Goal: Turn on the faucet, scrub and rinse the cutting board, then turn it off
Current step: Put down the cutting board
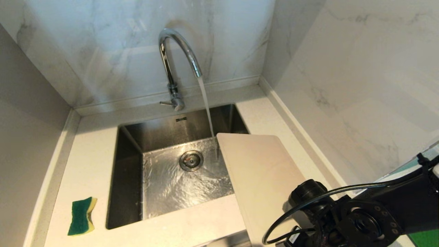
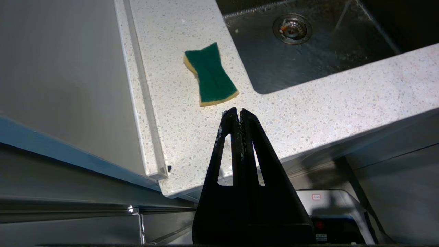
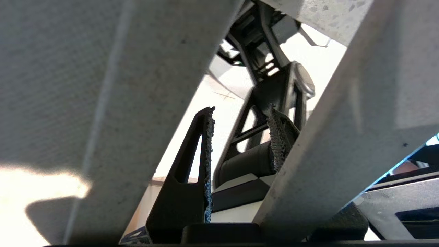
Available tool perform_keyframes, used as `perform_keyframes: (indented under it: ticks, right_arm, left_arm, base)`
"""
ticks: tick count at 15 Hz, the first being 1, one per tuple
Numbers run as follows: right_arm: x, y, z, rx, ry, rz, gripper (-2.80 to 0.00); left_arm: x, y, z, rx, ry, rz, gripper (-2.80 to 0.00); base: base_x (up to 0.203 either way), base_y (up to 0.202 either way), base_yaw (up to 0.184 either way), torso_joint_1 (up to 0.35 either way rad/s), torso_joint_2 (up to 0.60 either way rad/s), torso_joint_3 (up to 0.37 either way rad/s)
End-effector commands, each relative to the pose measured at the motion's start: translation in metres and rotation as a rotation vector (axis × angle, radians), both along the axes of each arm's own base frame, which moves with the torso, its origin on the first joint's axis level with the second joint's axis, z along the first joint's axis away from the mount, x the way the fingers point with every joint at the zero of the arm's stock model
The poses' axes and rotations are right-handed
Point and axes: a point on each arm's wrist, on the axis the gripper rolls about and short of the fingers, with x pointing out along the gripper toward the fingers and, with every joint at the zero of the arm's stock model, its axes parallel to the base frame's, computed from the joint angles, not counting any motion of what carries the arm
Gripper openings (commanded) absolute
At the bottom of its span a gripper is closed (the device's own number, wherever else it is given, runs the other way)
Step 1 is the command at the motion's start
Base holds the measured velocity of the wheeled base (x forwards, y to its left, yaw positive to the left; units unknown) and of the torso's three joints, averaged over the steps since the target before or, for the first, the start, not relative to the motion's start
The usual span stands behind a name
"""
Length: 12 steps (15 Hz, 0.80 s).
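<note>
One corner only of the cutting board (image 1: 260,168) meets the water (image 1: 206,106) right now, so treat this step as wetting and get more of the face under the flow. The board sits tilted over the right side of the sink (image 1: 130,178), far end raised above the basin, near end down by your right arm (image 1: 360,219) at the counter (image 1: 192,226) front. The faucet (image 1: 175,51) is running, its stream dropping just at the board's far-left corner and then on to the basin floor beside the drain (image 1: 191,160). Slide the board leftward w/ the tilt held so runoff sheets back into the sink and not over the counter edge toward you. Go slow; I judge a wet plastic board will slip easily. In the right wrist view the right gripper (image 3: 241,130) shows its jaws part spread, nothing between the pads, and pale board surface (image 3: 103,85) on both sides, prob. the fingers poking thru the handle slot. You can't tell from here whether a finger bears the board's weight, so check the hold before any big sweep. The left gripper (image 2: 239,111) is pressed together and hangs parked over the counter front, near the green-and-yellow sponge (image 2: 211,73), which lies on the counter left of the sink, well apart from the board. You need that sponge for scrubbing, approx. next, so spread the left jaws first. Leave the lever (image 1: 167,102) alone till rinsing is done.
</note>
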Motion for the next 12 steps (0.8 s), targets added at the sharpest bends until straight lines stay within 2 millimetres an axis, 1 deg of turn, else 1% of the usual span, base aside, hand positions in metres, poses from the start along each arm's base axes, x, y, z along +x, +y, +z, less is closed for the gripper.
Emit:
perform_keyframes:
  ticks: [1, 5, 7, 9, 12]
  right_arm:
    - [0.002, 0.004, -0.011, -0.026, 0.043, 0.004, -2.8]
    - [0.006, 0.007, -0.015, -0.027, 0.047, 0.006, -2.8]
    - [0.01, 0.009, -0.021, -0.029, 0.012, 0.001, -2.8]
    - [0.011, 0.01, -0.029, -0.069, 0.0, -0.003, -2.8]
    - [0.012, 0.012, -0.034, -0.088, -0.02, -0.005, -2.8]
  left_arm:
    - [0.0, 0.0, 0.0, 0.0, 0.001, 0.001, -2.8]
    - [0.0, 0.0, 0.0, 0.0, 0.001, 0.001, -2.8]
    - [0.0, 0.0, 0.0, 0.0, 0.001, 0.001, -2.8]
    - [0.0, 0.0, 0.0, 0.0, 0.001, 0.001, -2.8]
    - [0.0, 0.0, 0.0, 0.0, 0.001, 0.001, -2.8]
  base:
    - [0.0, 0.0, 0.0, 0.0, 0.0, 0.0]
    - [0.0, 0.0, 0.0, 0.0, 0.0, 0.0]
    - [0.0, 0.0, 0.0, 0.0, 0.0, 0.0]
    - [0.0, 0.0, 0.0, 0.0, 0.0, 0.0]
    - [0.0, 0.0, 0.0, 0.0, 0.0, 0.0]
